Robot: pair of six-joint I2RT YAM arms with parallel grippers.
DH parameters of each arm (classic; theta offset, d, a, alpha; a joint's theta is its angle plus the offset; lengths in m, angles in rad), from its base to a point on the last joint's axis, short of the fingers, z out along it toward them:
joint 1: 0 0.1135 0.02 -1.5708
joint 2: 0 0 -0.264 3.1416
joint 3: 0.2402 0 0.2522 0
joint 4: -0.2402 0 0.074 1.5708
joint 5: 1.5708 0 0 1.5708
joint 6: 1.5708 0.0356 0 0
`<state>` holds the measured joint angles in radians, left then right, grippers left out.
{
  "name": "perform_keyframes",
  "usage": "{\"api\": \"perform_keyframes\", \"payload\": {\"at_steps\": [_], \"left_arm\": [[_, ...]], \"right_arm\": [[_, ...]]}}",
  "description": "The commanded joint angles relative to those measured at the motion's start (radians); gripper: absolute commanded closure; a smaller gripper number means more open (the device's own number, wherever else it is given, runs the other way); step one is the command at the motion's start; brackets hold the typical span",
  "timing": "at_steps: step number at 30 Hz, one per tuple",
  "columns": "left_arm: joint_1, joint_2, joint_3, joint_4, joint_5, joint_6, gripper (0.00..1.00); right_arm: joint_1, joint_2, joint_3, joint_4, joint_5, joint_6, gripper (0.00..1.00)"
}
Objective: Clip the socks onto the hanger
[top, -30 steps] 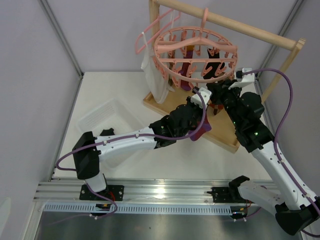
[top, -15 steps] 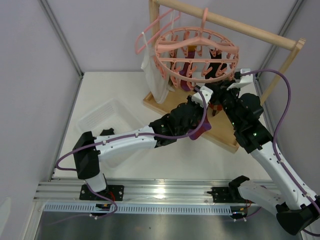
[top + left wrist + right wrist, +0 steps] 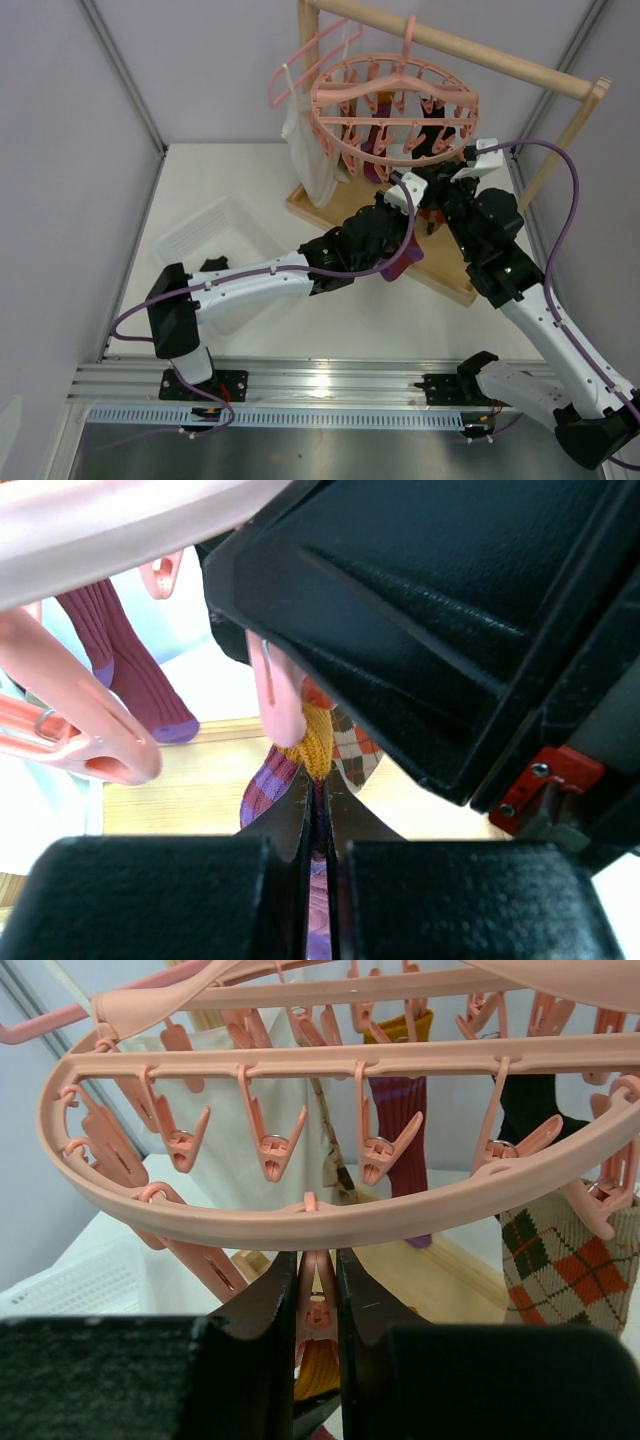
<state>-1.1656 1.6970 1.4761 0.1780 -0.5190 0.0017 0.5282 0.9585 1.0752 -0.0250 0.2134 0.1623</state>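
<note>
Where the front ring of the round pink plastic drying hanger (image 3: pixel 330 1222) dips lowest, the right gripper (image 3: pixel 317 1268) is clenched on one dangling pink clip (image 3: pixel 316 1295). Beneath it, the left gripper (image 3: pixel 318 792) pinches a maroon and purple sock (image 3: pixel 318 748), whose mustard cuff pokes above the fingertips, against a clip.

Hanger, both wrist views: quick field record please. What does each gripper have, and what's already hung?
left gripper: shut on maroon and purple sock, mustard cuff up at a clip
right gripper: shut on clip, pinching it
clip location: outer ring of hanger
cuff in clip: cannot tell
already hung: maroon sock, black sock, argyle sock
behind hanger: white top
</note>
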Motion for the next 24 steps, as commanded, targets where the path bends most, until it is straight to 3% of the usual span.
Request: {"api": "perform_keyframes", "payload": {"at_steps": [1,24], "left_arm": [[-0.008,-0.013,0.049,0.012,-0.027,0.018,0.99],[-0.016,-0.022,0.075,0.005,-0.01,-0.019,0.99]], "right_arm": [[0.004,-0.014,-0.009,0.031,0.061,-0.038,1.0],[0.035,0.006,-0.02,0.05,0.095,-0.033,1.0]]}}
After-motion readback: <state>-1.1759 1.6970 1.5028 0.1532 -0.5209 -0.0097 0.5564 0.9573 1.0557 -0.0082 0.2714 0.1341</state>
